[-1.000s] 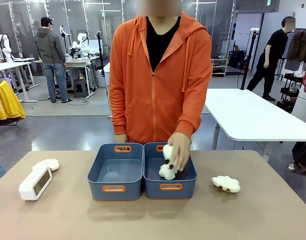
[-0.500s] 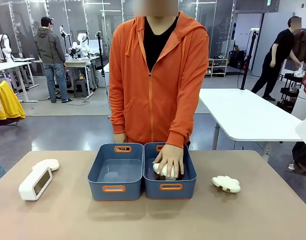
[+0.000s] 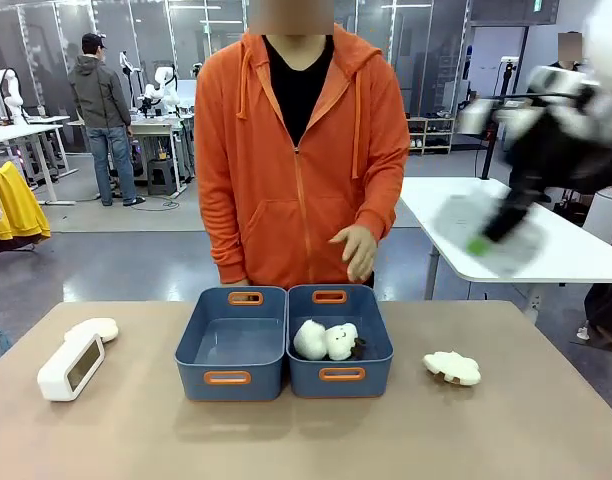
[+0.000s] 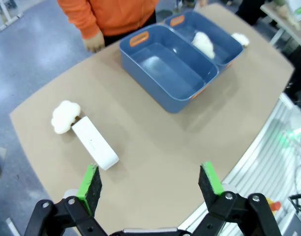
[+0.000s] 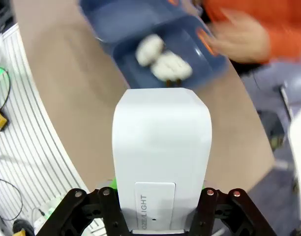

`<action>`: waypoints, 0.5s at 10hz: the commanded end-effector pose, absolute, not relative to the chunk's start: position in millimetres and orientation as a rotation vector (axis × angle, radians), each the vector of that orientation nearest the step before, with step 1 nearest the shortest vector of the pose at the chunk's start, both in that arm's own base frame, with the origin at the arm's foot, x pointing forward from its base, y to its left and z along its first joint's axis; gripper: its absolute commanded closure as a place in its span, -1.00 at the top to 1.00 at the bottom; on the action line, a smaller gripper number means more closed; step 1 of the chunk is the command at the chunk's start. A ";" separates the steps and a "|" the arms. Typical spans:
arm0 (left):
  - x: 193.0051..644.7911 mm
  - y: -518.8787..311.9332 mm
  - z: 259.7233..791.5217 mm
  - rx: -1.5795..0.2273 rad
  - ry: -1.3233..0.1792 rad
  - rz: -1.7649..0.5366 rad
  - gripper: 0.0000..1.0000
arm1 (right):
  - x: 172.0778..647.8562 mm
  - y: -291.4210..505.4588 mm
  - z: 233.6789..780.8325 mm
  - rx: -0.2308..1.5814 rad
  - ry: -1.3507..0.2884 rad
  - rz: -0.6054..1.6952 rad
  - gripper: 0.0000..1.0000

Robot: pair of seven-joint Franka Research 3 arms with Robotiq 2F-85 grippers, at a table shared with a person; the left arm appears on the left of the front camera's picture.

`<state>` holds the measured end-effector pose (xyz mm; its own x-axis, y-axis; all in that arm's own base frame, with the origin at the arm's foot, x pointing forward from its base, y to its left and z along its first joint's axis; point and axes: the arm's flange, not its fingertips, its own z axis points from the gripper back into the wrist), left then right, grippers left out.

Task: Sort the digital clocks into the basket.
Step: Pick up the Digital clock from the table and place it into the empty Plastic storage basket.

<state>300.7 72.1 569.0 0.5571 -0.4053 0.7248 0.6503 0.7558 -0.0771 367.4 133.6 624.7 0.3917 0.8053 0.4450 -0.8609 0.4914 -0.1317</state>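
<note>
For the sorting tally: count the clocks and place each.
2. One clock lies on the table at the robot's left; the other clock is clamped in the right gripper's jaws.

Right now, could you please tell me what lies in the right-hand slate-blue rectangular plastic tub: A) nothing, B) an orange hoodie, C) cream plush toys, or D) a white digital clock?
C: cream plush toys lie inside the right-hand slate-blue rectangular plastic tub, with no clock among them.

The basket [image 3: 256, 386], a slate-blue tub with orange-rimmed handle slots, stands empty on the worktop [image 3: 306, 440]. One white digital clock [image 3: 71, 365] lies well left of the basket, greyish screen showing. The second clock [image 5: 162, 147] is clamped in the right pincer [image 5: 159, 186], raised right of the basket, plain white back showing.
</note>
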 end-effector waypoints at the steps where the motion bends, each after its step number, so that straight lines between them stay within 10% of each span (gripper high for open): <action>1: 302.0 74.3 570.6 -0.363 -0.751 -0.657 1.00 | 404.7 216.2 627.3 -0.003 -0.548 1.063 -0.94; 5: 302.0 74.3 570.6 -0.363 -0.751 -0.657 1.00 | 420.1 388.5 568.8 -0.065 -0.546 1.146 -0.94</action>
